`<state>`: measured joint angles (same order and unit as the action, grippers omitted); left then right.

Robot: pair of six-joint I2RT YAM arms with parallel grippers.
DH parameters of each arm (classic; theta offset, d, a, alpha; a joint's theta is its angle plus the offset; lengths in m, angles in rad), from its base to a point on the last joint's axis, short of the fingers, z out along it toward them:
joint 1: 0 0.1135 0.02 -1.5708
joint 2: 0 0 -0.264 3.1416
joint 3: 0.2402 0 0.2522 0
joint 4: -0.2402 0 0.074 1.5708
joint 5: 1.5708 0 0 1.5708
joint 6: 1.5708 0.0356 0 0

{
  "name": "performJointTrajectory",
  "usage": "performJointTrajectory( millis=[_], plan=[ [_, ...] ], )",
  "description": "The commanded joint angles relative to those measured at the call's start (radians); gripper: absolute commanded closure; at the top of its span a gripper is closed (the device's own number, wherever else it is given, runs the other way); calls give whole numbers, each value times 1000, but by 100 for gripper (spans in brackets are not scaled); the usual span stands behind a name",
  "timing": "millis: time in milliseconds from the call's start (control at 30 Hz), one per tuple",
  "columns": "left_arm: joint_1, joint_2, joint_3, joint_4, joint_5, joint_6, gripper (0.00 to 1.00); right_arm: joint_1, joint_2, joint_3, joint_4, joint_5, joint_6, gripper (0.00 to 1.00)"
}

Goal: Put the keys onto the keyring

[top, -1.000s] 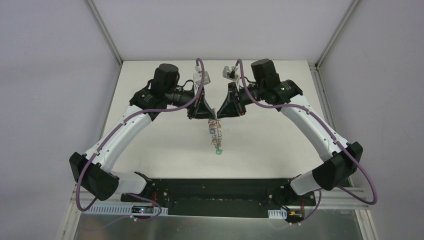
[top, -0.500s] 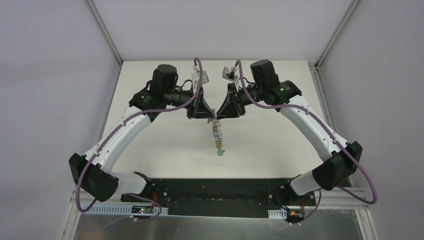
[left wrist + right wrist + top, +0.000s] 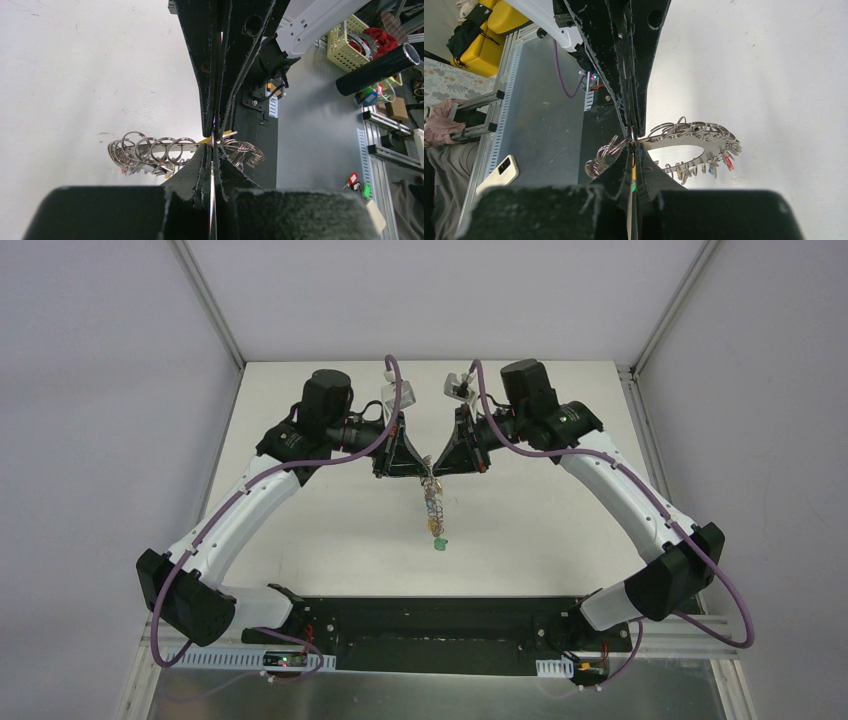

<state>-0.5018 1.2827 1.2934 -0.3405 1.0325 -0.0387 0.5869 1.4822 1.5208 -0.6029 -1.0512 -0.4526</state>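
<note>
- Top external view: the left hand (image 3: 424, 476) and the right hand (image 3: 436, 471) meet tip to tip over the far middle of the counter (image 3: 330, 520). Their black fingers hide the spot where they touch the keyring (image 3: 434, 505).
- From here the keyring is seen almost edge-on, as a thin glinting strip. Its flat grey band cannot be made out.
- A green key (image 3: 438, 546) shows at the strip's near end. Whether it hangs free or rests on the counter cannot be told.
- Left wrist view: the left hand's fingers are pressed together on the ring's band. Their own dark bulk covers the band's middle stretch, so only the wire loops (image 3: 150, 147) on either side and part of the band to the left show.
- A yellow key head (image 3: 223, 134) peeks out just beside the two sets of fingertips. Which hand touches it is not clear.
- Right wrist view: the right hand's fingers are also together, with no gap, at the ring's edge. Whether they pinch the band, a loop or a key is hidden.
- In this view most of the ring shows as a flat grey oval. Small keys (image 3: 719, 162) with red and blue heads hang along its lower rim, too small to read further.
- The keyring's long axis runs from the meeting fingertips toward the near edge of the counter. Its far end is in the hands and its near end carries the green key.
- It sits between the two hands, slightly right of the counter's centre line.
</note>
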Motion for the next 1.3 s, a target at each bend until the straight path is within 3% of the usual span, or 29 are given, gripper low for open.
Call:
performJointTrajectory(
  millis=[0,100,233,600,833,1267],
  plan=[
    [12,-30,28,-9,9,72,97,7,-22,41,-17,52,-8,100],
    [12,-18,61,-59,-12,110,80,18,-19,61,-58,115,-37,100],
    [12,-1,97,-69,-19,117,66,35,-2,96,-124,150,-68,100],
    [-7,33,99,-55,-30,154,55,39,4,97,-117,99,-52,100],
    [-28,54,102,-46,-32,177,54,39,15,96,-119,71,-52,100],
    [-40,56,71,-57,10,191,74,39,15,90,-108,83,-42,100]
  ],
)
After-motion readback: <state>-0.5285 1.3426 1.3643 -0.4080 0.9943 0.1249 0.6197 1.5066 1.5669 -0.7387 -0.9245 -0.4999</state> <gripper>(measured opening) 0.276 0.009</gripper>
